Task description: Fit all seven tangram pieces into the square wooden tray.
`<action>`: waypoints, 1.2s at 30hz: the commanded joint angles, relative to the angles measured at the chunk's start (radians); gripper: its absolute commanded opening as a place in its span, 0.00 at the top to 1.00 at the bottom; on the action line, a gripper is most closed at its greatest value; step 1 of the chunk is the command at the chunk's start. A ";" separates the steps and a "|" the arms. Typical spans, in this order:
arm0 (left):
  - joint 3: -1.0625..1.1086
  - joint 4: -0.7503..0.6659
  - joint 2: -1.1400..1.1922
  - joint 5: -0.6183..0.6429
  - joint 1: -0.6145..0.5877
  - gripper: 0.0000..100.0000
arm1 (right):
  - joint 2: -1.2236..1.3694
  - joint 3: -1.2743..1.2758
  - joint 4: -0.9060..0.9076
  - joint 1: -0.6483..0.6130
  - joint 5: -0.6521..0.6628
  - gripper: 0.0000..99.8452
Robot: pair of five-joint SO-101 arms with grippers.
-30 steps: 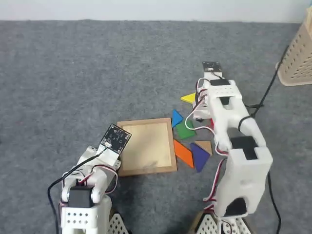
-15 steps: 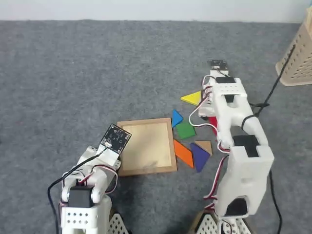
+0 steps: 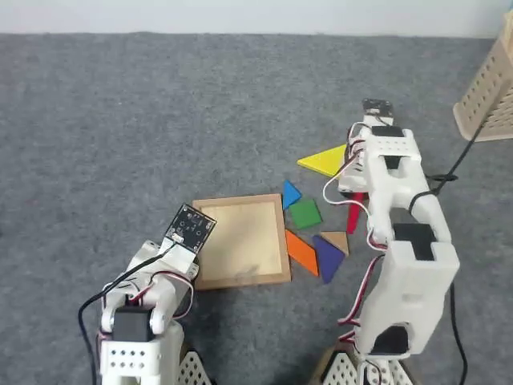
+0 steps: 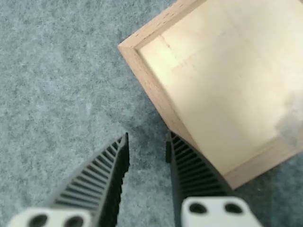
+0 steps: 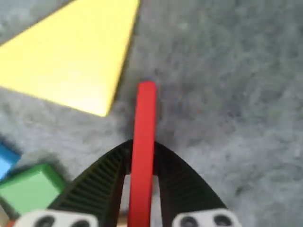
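Note:
The square wooden tray (image 3: 276, 237) lies empty on the grey carpet. To its right lie a blue triangle (image 3: 290, 194), a green square (image 3: 304, 213), an orange piece (image 3: 301, 251), a purple triangle (image 3: 329, 257) and a small tan triangle (image 3: 337, 240). A yellow triangle (image 3: 325, 160) lies farther back. My right gripper (image 5: 143, 146) is shut on a red piece (image 5: 144, 123), held on edge just above the carpet beside the yellow triangle (image 5: 71, 61); the red piece (image 3: 353, 212) also peeks out under the arm. My left gripper (image 4: 147, 142) is open over bare carpet, by the tray's edge (image 4: 151, 90).
A slatted beige basket (image 3: 489, 88) stands at the far right edge. A black cable (image 3: 449, 172) runs in front of it toward the right arm. Open carpet stretches to the left of and behind the tray.
The right arm has shifted to the right with the red piece, uncovering most of the yellow triangle. The left arm has kept still.

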 commanded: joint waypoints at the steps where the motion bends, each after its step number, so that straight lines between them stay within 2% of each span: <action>1: -0.012 0.000 -0.021 0.008 -0.005 0.88 | -0.174 0.046 0.007 -0.050 0.058 0.99; 6: -0.012 0.000 -0.021 0.008 -0.005 0.88 | -0.387 0.207 -0.104 -0.196 0.161 0.99; 11: -0.012 0.000 -0.021 0.008 -0.005 0.88 | -0.530 0.275 -0.171 -0.360 0.334 0.99; 16: -0.012 0.000 -0.021 0.008 -0.005 0.88 | -0.481 0.196 -0.177 -0.504 0.488 0.99; 20: -0.012 0.000 -0.021 0.008 -0.005 0.88 | -0.358 0.104 -0.177 -0.595 0.669 0.99; 22: -0.012 0.000 -0.021 0.008 -0.005 0.88 | -0.292 0.061 -0.177 -0.625 0.720 0.99; 27: -0.012 0.000 -0.021 0.008 -0.005 0.88 | -0.177 -0.003 -0.177 -0.688 0.735 0.99; 32: -0.012 0.000 -0.021 0.008 -0.005 0.88 | -0.160 -0.005 -0.173 -0.700 0.729 0.99; 36: -0.012 0.000 -0.021 0.008 -0.005 0.88 | -0.160 -0.005 -0.165 -0.697 0.709 0.91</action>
